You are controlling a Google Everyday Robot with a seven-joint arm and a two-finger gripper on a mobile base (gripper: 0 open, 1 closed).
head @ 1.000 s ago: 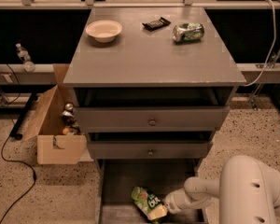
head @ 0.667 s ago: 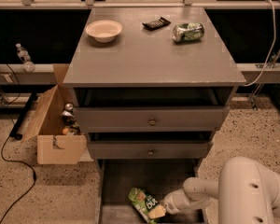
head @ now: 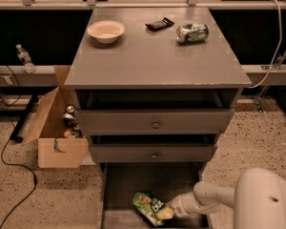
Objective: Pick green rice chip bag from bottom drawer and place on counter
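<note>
The green rice chip bag [head: 150, 208] lies tilted in the open bottom drawer [head: 148, 180], near its front. My gripper [head: 170, 212] reaches in from the right at the end of a white arm [head: 214, 197] and meets the bag's right end. The gripper's tip is hidden against the bag. The counter [head: 152, 61] is the grey top of the cabinet above.
On the counter stand a white bowl [head: 106, 31], a black flat object [head: 159, 24] and a crushed green can [head: 192, 32]. Two knobbed drawers sit partly open above the bottom one. An open cardboard box [head: 62, 151] stands on the floor to the left, with a black cable [head: 9, 161] beside it.
The bag has shifted slightly to the left in the drawer, with my gripper still at its right end. Nothing on the counter moved.
</note>
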